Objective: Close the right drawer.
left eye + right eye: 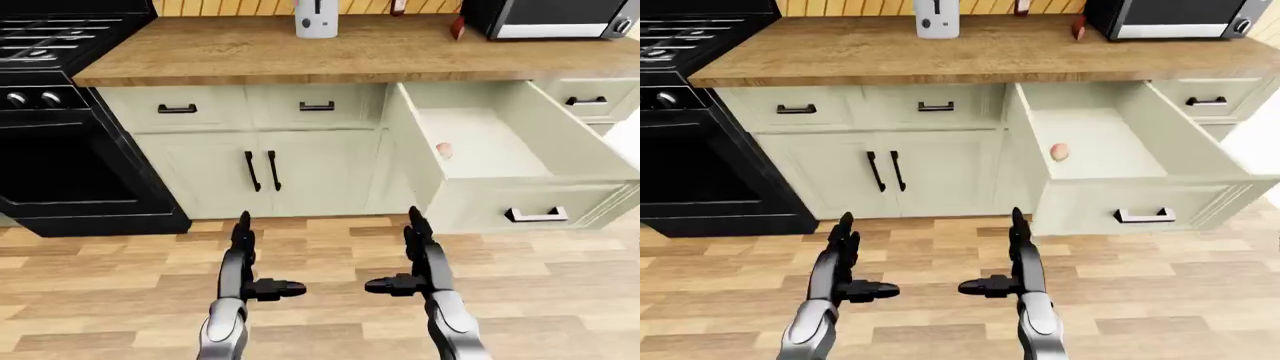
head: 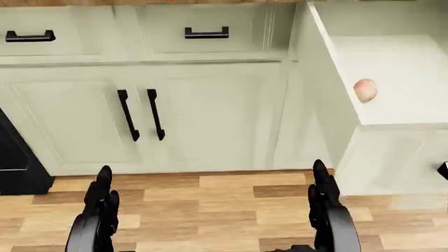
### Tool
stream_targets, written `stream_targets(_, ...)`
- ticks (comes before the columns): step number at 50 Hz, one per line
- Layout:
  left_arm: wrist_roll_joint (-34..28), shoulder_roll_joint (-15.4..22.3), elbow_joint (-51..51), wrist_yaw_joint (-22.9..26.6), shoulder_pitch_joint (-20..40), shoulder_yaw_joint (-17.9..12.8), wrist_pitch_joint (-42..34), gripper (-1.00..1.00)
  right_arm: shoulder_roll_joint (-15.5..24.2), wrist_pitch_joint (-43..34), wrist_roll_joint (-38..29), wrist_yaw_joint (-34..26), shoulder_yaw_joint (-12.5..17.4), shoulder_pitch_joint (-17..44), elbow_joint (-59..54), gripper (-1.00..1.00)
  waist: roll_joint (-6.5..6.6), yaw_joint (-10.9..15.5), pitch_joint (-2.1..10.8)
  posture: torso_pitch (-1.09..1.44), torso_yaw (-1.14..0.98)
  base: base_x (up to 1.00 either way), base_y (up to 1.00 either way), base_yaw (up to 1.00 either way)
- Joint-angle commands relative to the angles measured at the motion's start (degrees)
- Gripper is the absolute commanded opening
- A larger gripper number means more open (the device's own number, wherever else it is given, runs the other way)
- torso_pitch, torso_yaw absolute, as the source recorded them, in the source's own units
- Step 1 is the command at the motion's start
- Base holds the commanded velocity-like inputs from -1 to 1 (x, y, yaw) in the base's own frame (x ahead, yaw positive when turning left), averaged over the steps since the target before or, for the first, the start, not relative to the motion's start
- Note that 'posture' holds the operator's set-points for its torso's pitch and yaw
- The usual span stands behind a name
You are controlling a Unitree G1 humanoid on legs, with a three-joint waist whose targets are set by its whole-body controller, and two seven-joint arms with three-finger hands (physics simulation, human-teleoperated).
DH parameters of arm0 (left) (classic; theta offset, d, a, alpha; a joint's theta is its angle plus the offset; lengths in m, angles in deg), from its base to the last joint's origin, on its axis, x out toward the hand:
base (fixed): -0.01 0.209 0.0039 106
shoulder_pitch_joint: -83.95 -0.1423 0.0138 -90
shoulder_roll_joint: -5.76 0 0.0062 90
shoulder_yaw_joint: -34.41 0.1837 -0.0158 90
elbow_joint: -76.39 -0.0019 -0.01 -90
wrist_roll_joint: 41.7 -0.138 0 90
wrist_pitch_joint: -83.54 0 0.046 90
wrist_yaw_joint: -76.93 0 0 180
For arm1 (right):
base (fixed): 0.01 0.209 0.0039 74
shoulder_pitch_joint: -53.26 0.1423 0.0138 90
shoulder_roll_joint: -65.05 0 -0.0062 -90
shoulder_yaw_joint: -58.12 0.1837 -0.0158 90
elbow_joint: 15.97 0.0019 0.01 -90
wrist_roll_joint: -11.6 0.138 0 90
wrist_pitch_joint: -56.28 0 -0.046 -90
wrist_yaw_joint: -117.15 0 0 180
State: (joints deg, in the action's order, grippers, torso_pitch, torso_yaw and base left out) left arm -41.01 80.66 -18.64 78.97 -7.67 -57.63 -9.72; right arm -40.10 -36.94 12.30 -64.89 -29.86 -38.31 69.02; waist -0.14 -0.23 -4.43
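The right drawer (image 1: 470, 146) stands pulled far out from the pale green cabinets, under the wooden counter (image 1: 330, 52). Its face (image 1: 520, 206) carries a black handle (image 1: 536, 216). A small pinkish round thing (image 1: 444, 150) lies inside against the drawer's left wall. My left hand (image 1: 243, 247) and right hand (image 1: 418, 244) hang low over the wood floor, fingers straight and open, holding nothing. The right hand is below and left of the drawer's face, apart from it.
A black oven (image 1: 60, 150) fills the left side. Two closed drawers (image 1: 317, 106) and double cabinet doors (image 1: 262, 171) sit between oven and open drawer. A microwave (image 1: 550, 19) and a white appliance (image 1: 315, 19) stand on the counter. Another closed drawer (image 1: 590, 100) lies farther right.
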Motion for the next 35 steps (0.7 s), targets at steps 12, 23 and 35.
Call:
stream_targets(12, -3.9, 0.0, 10.1, -2.2, 0.3, 0.5, 6.6, 1.00, 0.2, 3.5, -0.9, -1.5, -0.7, 0.4, 8.3, 1.00, -0.35, 0.4, 4.45, 0.00, 0.00, 0.00, 0.00, 0.00)
stream_targets(23, -9.6, -0.1, 28.3, -3.9, -3.4, 1.1, 5.6, 1.00, -0.1, 1.4, 0.1, -2.1, -0.6, -2.7, 22.4, 1.00, -0.16, 0.4, 5.10, 0.00, 0.00, 0.00, 0.00, 0.00)
stream_targets(35, -13.4, -1.0, 47.8, -2.8, -5.4, 1.2, 2.8, 1.00, -0.3, 0.5, -3.7, -2.6, -2.5, -5.5, 35.7, 1.00, -0.17, 0.4, 4.70, 0.00, 0.00, 0.00, 0.00, 0.00)
